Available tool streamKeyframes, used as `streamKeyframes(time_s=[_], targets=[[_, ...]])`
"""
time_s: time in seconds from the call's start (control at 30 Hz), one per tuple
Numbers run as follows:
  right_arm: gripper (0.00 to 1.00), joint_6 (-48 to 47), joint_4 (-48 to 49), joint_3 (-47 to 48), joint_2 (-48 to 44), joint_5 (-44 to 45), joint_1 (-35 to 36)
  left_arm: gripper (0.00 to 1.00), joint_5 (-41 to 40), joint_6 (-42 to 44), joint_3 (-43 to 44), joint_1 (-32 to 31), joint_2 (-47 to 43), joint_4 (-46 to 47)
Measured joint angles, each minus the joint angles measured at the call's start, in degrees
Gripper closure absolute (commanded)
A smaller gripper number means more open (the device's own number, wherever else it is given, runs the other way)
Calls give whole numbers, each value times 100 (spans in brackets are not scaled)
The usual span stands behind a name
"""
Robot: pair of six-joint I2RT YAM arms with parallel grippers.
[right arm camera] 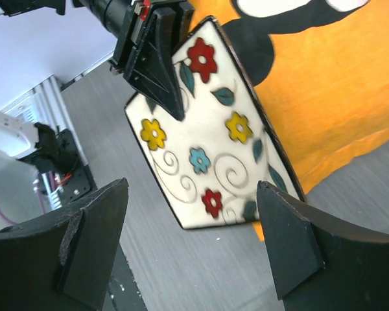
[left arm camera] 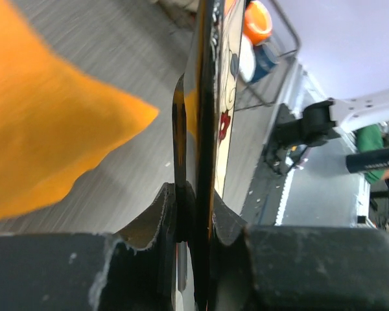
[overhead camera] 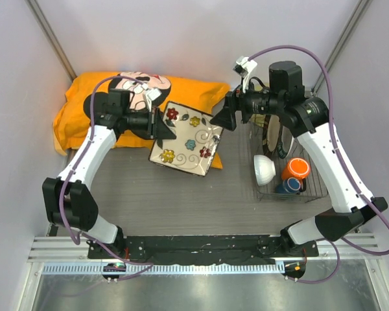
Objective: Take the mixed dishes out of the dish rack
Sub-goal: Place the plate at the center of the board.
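Note:
The square cream floral plate (overhead camera: 187, 138) hangs tilted above the table, left of the dish rack (overhead camera: 311, 194). My left gripper (overhead camera: 161, 124) is shut on its left edge; the left wrist view shows the plate edge-on (left arm camera: 207, 97) between the fingers of the left gripper (left arm camera: 196, 194). My right gripper (overhead camera: 222, 118) is open and empty just off the plate's far right corner, and the plate (right arm camera: 207, 123) lies beyond its open jaws (right arm camera: 191, 188). The rack holds a white bowl (overhead camera: 264, 168), an orange mug (overhead camera: 296, 170), a dark-blue cup (overhead camera: 288, 186) and a round plate on edge (overhead camera: 271, 133), partly hidden by my right arm.
An orange printed cushion (overhead camera: 84, 110) lies at the back left, behind the held plate, and also shows in the right wrist view (right arm camera: 337, 84). Slanted frame posts (overhead camera: 52, 32) stand at both back corners. A metal rail (overhead camera: 201, 249) runs along the near edge.

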Motion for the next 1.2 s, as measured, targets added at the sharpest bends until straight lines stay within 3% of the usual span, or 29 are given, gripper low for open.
streamKeyframes(time_s=[0.2,0.47,0.67,0.8,1.2], targets=[[15,-22,-15,48,-83,378,0,100,-118,1176,-160,883,-13,-1300],[14,-24,-22,17,-81,564,0,100,-39,4100,-264,2391,101,-3731],[14,-37,-13,-98,-81,612,0,100,247,5989,-247,3200,957,-4315],[15,-55,-13,-205,-81,636,0,100,214,6631,-354,3716,1307,-4225],[15,-98,-4,-518,-81,656,0,100,439,7007,-750,4293,1530,-4444]])
